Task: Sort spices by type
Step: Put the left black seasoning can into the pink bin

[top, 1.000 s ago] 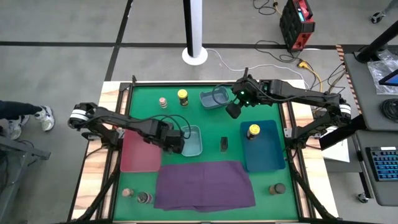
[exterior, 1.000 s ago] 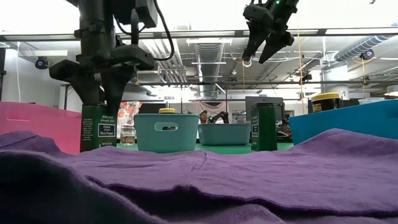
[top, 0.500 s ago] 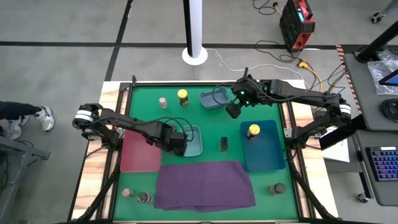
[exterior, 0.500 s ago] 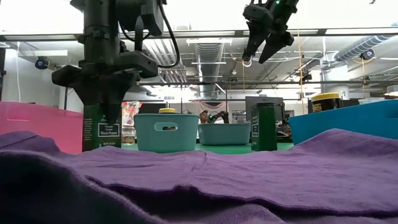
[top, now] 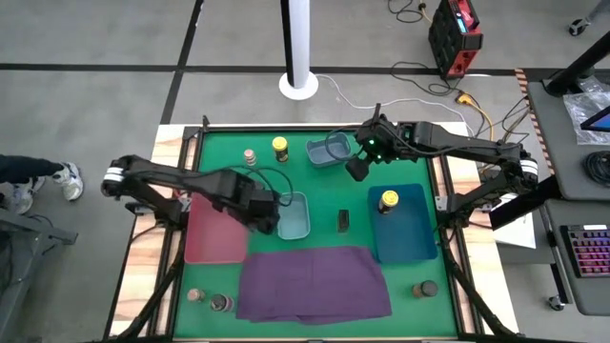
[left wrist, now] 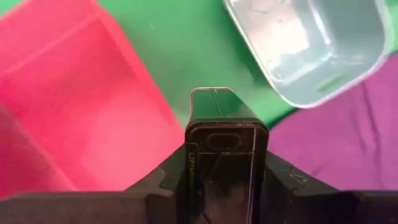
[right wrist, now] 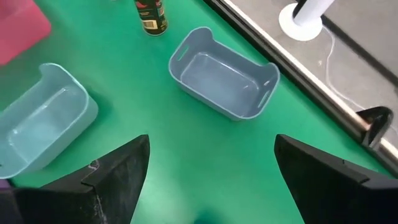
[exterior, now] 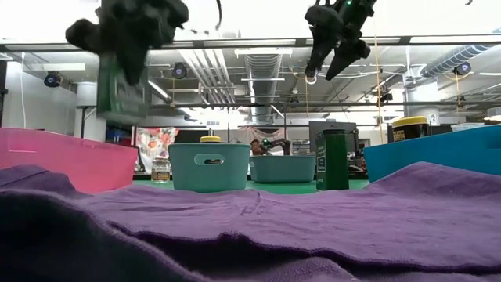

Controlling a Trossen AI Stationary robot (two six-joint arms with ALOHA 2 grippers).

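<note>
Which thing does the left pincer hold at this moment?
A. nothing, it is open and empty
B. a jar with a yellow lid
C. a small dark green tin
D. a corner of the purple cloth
C: in the low view the left pincer is raised above the table with the small dark green tin clamped between its fingers, and the left wrist view shows the same tin's top.

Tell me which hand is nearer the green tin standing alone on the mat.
Right. The right hand hangs open above the mat just behind the green tin. The left hand, gripping another tin, is farther off, beyond the light blue bin.
</note>
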